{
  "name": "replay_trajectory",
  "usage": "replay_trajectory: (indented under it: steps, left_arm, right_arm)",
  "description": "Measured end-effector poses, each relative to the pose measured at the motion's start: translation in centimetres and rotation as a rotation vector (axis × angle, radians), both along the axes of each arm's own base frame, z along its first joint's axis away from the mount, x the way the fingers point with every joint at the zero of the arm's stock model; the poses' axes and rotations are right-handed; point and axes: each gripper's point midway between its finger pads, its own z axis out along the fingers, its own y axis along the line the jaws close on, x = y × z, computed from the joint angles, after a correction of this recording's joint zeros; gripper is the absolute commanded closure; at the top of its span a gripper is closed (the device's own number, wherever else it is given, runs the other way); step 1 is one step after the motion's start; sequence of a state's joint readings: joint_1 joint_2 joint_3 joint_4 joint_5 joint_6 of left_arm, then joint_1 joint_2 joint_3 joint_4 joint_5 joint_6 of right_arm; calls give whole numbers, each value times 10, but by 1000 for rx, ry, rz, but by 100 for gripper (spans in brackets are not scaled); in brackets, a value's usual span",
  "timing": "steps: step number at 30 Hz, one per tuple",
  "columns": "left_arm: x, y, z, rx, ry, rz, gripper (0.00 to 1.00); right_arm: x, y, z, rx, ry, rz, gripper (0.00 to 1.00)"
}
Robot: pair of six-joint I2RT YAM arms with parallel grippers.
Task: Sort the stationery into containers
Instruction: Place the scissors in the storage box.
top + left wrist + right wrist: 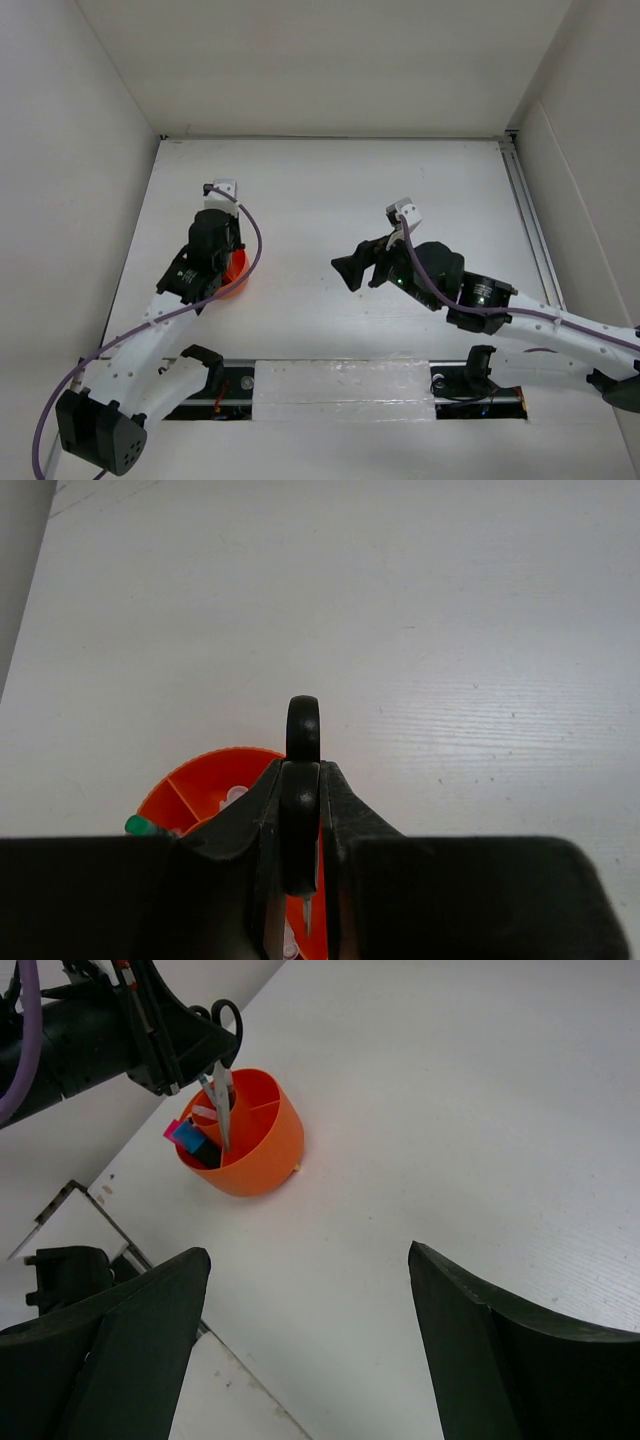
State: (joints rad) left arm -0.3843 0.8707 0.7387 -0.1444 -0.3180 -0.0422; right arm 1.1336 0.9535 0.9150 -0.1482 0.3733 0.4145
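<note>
My left gripper (300,780) is shut on the black handle of the scissors (302,735) and holds them upright, blades down inside the orange cup (195,790). The right wrist view shows the scissors (221,1080) standing in the cup (258,1145) with blue and pink highlighter ends (185,1135) beside them. In the top view the left gripper (212,262) hangs over the cup (236,280). My right gripper (310,1290) is open and empty above bare table, right of the cup; it is also in the top view (352,268).
White walls enclose the table on the left, back and right. A metal rail (530,220) runs along the right side. The table's near edge with a taped strip (340,385) lies between the arm bases.
</note>
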Motion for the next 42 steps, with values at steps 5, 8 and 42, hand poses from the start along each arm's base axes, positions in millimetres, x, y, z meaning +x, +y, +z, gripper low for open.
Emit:
replay_trajectory:
  steps: [5, 8, 42]
  left_arm:
    - [2, 4, -4, 5, -1, 30, 100]
    - [5, 4, -8, 3, 9, 39, 100]
    - [1, 5, -9, -113, 10, 76, 58]
  right_arm:
    - [-2, -2, 5, 11, -9, 4, 13]
    - [-2, -4, 7, 15, -15, 5, 13]
    - [-2, -5, 9, 2, -35, 9, 13]
